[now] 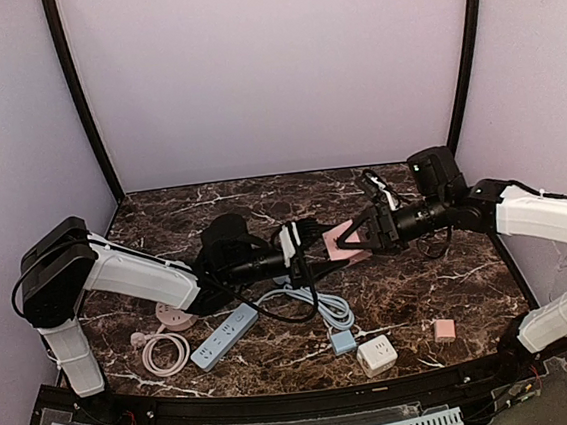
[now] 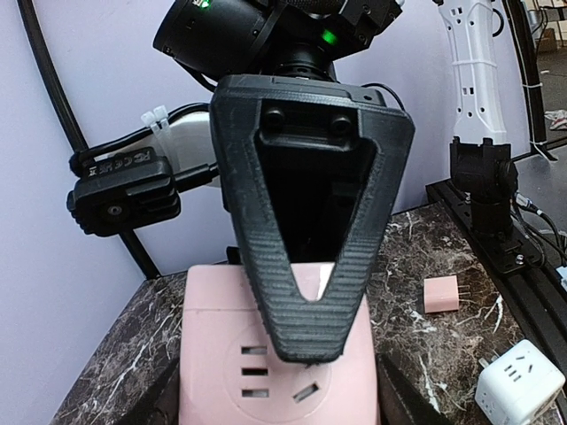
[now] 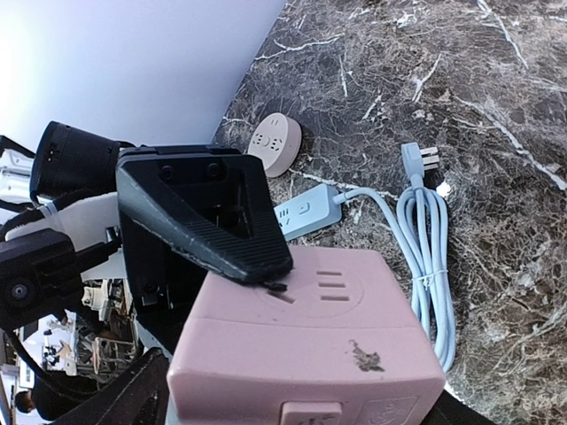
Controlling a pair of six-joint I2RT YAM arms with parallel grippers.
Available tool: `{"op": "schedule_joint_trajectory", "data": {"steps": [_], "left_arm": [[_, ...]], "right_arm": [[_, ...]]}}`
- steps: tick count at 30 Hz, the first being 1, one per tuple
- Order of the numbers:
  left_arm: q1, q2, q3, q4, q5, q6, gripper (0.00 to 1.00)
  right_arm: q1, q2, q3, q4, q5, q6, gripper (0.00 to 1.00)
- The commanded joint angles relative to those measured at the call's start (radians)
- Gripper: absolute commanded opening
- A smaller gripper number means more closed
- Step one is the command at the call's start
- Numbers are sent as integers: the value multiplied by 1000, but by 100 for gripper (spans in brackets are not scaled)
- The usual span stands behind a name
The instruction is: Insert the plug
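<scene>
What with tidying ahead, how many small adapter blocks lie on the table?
3: a blue block, front centre; a white cube beside it; a pink block further right. Others may be hidden.

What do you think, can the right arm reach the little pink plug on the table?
Probably not yet: the right claw is busy at the pink socket cube the left claw holds. The pink plug lies uncovered.
</scene>
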Motion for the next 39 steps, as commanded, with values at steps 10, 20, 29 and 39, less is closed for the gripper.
{"op": "schedule_joint_trajectory", "data": {"steps": [10,20,29,39], "left_arm": [[-1,-40,-21,48,-2,-3,5],[0,-109,-131,28,-157,-110,99],[-1,-251,-313,-134,-333,-277,99],[-1,-431,-345,-594,-514,-458,98]], "right_arm": [[17,34,28,17,29,-37,43],[19,5,10,13,193,-78,9],[19,3,-36,84,318,-116,2],[24,-48,-95,194,417,-140,0]]}}
